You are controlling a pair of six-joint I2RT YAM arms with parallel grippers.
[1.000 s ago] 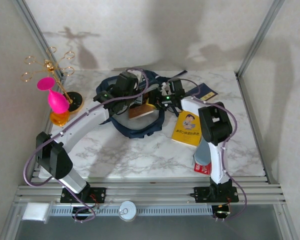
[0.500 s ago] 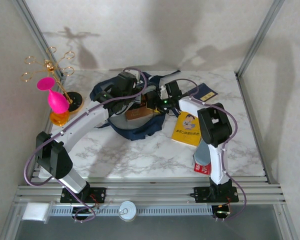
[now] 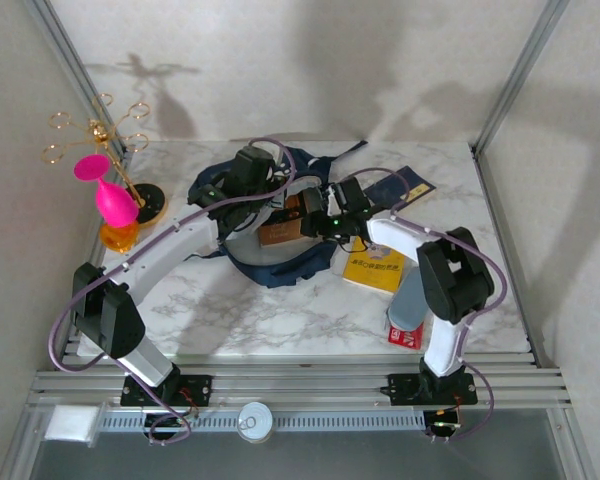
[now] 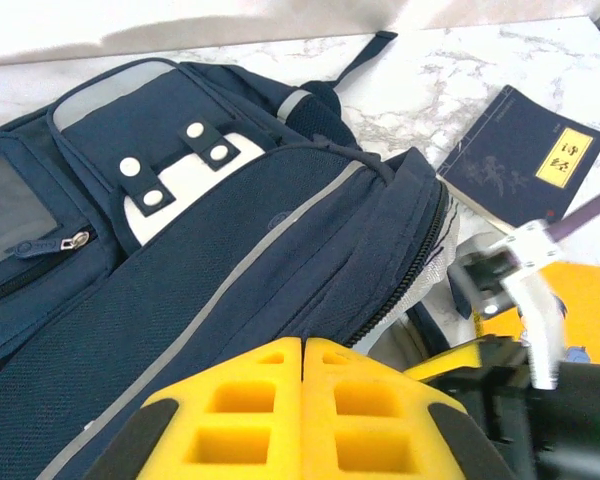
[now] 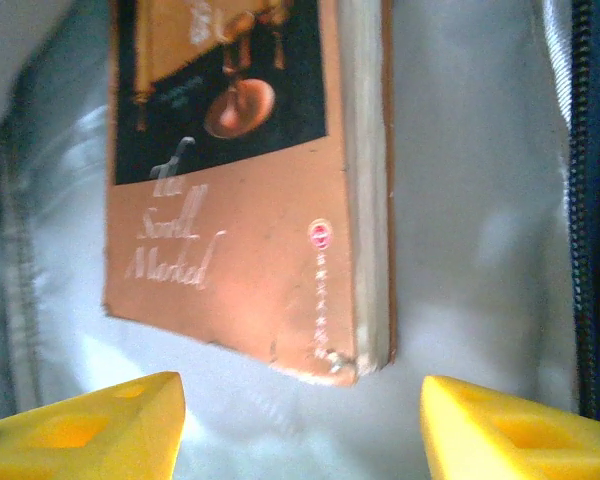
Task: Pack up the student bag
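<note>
The top camera looks down from behind over the whole table (image 3: 280, 320). The left wrist camera sits close against the outside of the backpack (image 4: 210, 260); the right wrist camera looks inside it, very near a book (image 5: 240, 200).

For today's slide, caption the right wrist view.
Open right tool poised over an orange book lying on the student bag's pale lining.

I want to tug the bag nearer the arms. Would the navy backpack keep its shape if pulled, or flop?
Probably floppy: the backpack is soft fabric, its mouth gaping unevenly around the brown book inside. Its coarse weave looks grippy, not slippery. With the book's weight in it, it would likely drag and bunch rather than slide neatly.
</note>
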